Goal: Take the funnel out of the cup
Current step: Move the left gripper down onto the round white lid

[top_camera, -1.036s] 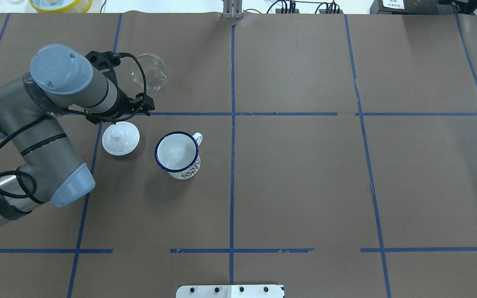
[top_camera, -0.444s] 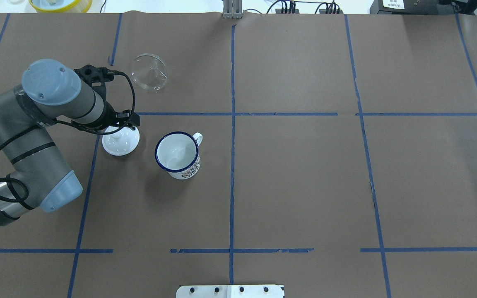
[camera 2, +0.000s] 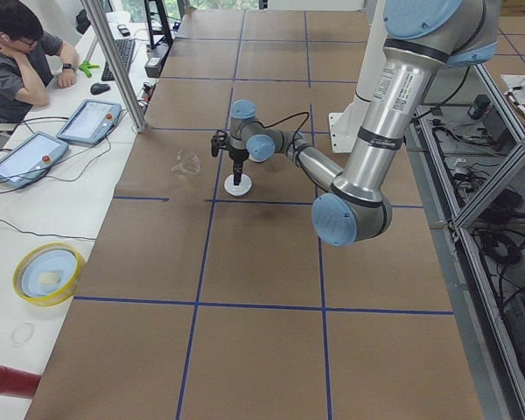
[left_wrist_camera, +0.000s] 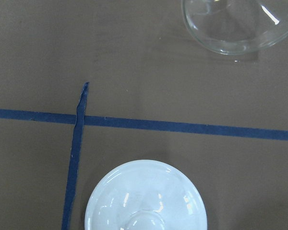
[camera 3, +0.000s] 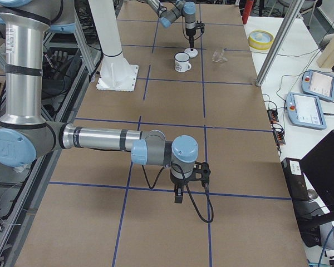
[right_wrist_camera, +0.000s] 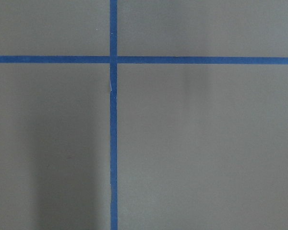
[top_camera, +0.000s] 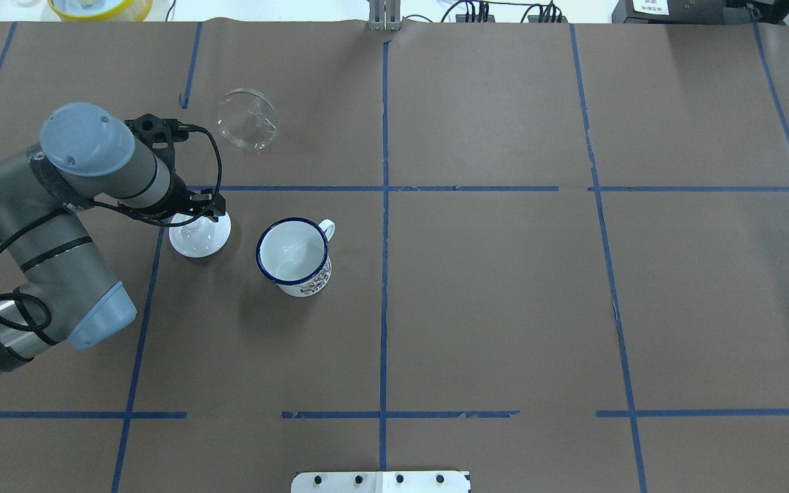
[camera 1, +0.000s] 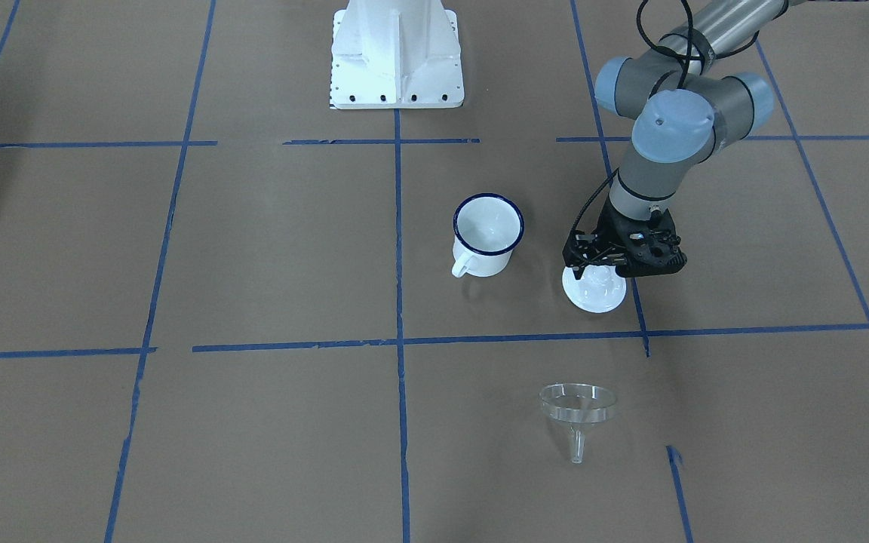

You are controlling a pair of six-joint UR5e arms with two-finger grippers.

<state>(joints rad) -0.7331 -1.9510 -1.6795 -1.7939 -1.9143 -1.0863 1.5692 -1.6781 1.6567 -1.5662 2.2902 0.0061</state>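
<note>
Funnel (top_camera: 247,120), small clear cone with a short spout, lies on the brown bench (top_camera: 504,308) well beyond our left jaws, apart from the white blue-rimmed enamel cup (top_camera: 295,257) beside them. We've pulled back from it, now over the white knobbed lid (top_camera: 199,241). Whether left or right jaws are open, we can't tell. Removal looks done.

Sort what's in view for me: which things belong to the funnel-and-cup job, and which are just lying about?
Job:
- funnel, on its side on the table, already out of the cup
- cup, upright and empty
- left gripper, over the lid

Lying about:
- white lid with a knob, beside the cup
- yellow-rimmed dish, beyond the brown paper
</note>
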